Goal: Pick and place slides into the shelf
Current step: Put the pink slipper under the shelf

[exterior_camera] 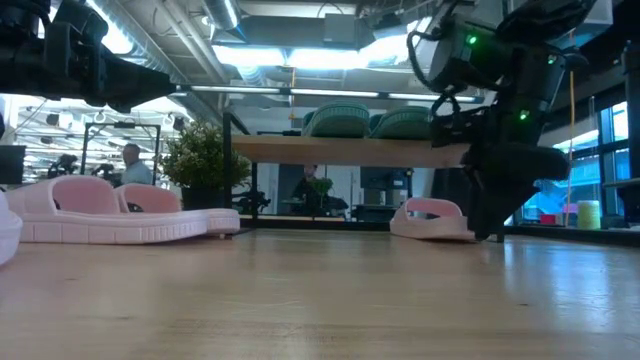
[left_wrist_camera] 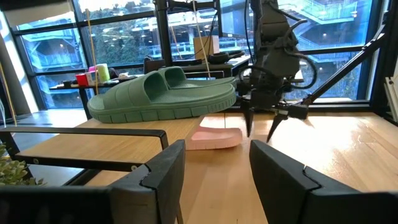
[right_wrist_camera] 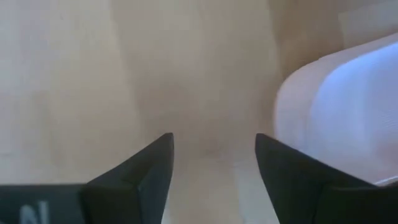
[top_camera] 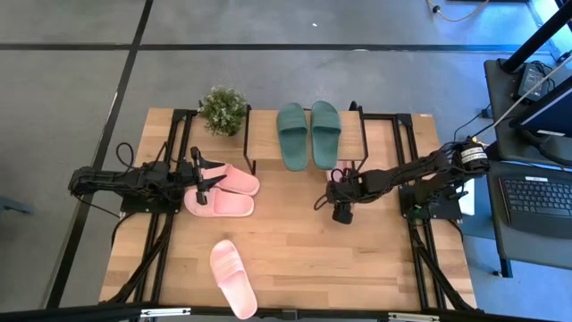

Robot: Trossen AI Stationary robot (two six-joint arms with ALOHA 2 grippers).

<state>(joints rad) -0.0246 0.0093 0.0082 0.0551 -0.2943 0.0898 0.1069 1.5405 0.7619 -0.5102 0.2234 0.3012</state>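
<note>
The right pincer (top_camera: 342, 207), spread and empty, hovers just near of a pink slide (top_camera: 343, 170) lying under the shelf's (top_camera: 268, 134) right end, its long axis unclear. The left pincer (top_camera: 204, 179), also spread, hangs over a pink pair (top_camera: 225, 190) at left. I count four pink slides, one alone (top_camera: 233, 278) at the worktop's (top_camera: 357, 259) near edge, and two green slides (top_camera: 308, 132) atop the shelf.

light: bright ceiling strips, window backlight | glare: tabletop (left_wrist_camera: 367, 134) | blur: right wrist view
</note>
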